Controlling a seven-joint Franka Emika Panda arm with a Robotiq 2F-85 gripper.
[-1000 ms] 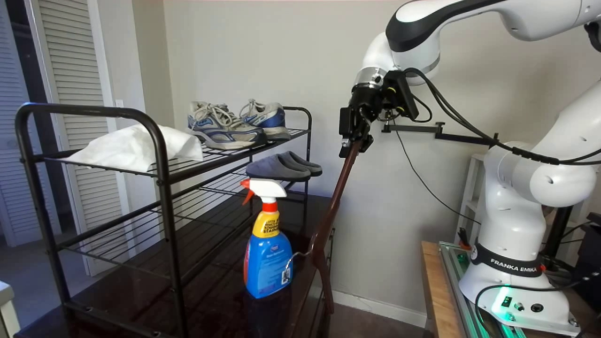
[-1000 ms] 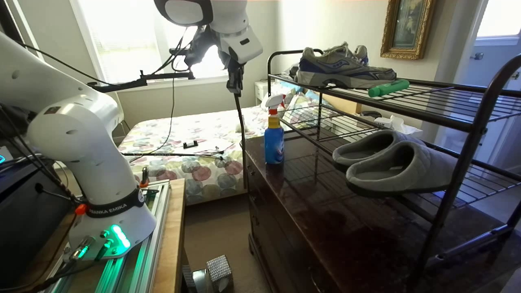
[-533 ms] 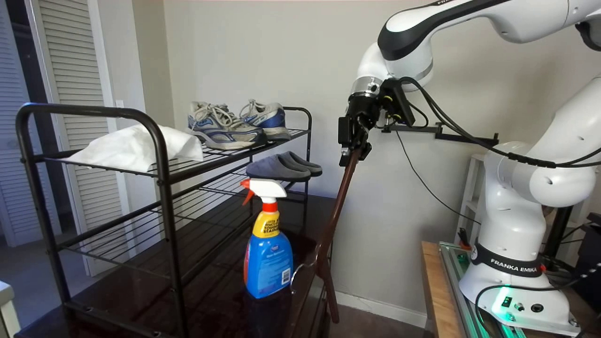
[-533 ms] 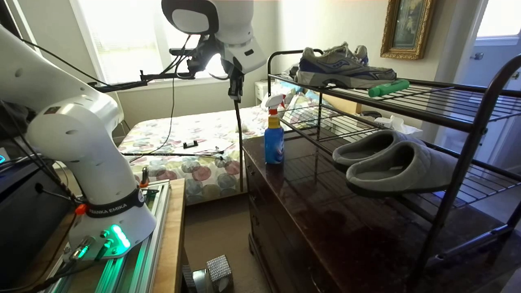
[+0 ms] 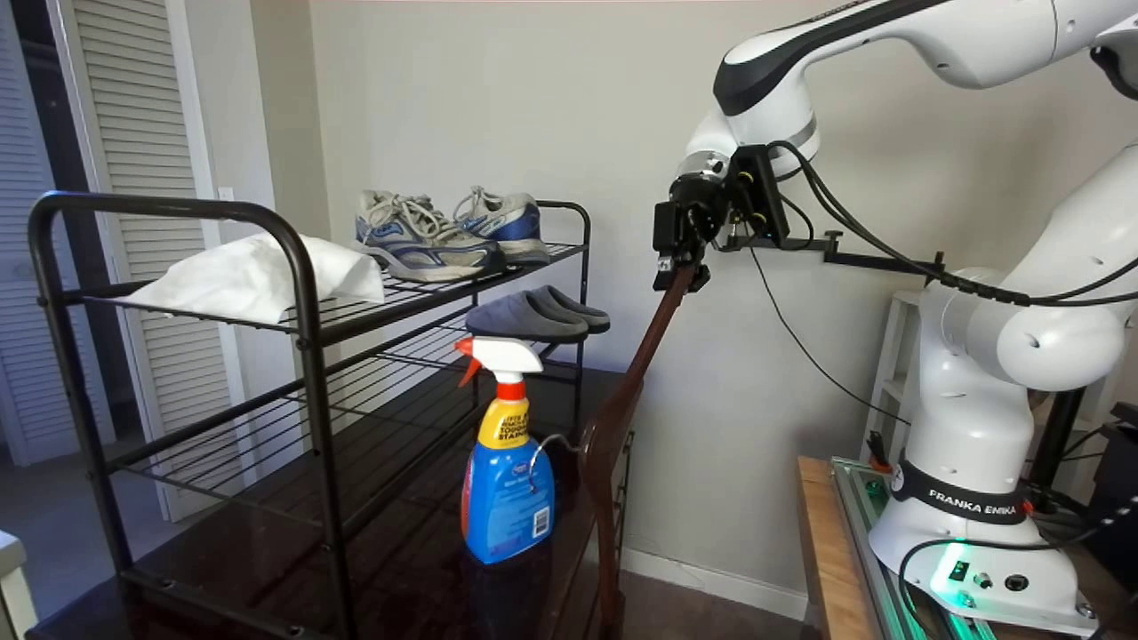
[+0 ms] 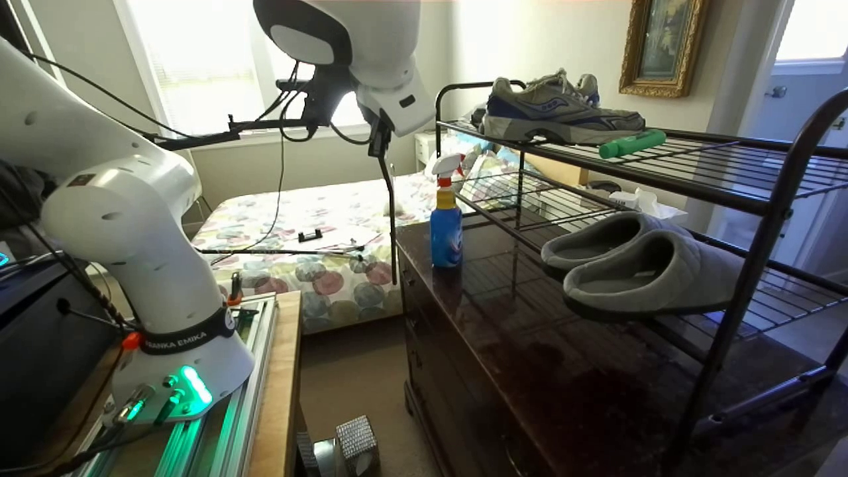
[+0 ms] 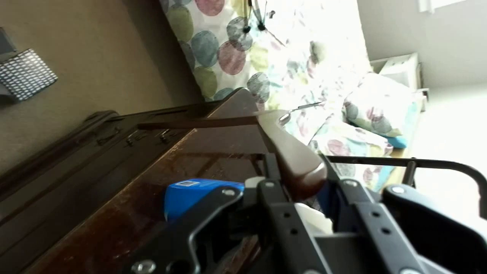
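My gripper (image 7: 299, 164) is shut on one end of a brown wooden hanger (image 5: 649, 342). The hanger slopes down from the fingers past the dresser's edge, its lower arm in front of the drawers. Its metal hook (image 5: 556, 438) sticks out toward a blue spray bottle (image 5: 508, 502) and overlaps it in that exterior view; whether they touch I cannot tell. The bottle stands upright on the dark dresser top (image 6: 503, 351). In the wrist view the hanger (image 7: 295, 150) runs away between both fingers, and the bottle (image 7: 190, 196) shows at lower left, partly hidden by the gripper.
A black wire rack (image 5: 316, 400) stands on the dresser, holding sneakers (image 5: 427, 244), grey slippers (image 5: 533, 317), a white cloth-like item (image 5: 258, 280) and a green tube (image 6: 633, 144). Behind is a bed (image 6: 324, 278). A wooden bench (image 6: 278, 371) bears the arm's base.
The wrist has tilted and the gripper shifted slightly. Lately the hanger's hook has risen in front of the bottle, and its lower end has swung. The grip is kept; bottle and rack stay put.
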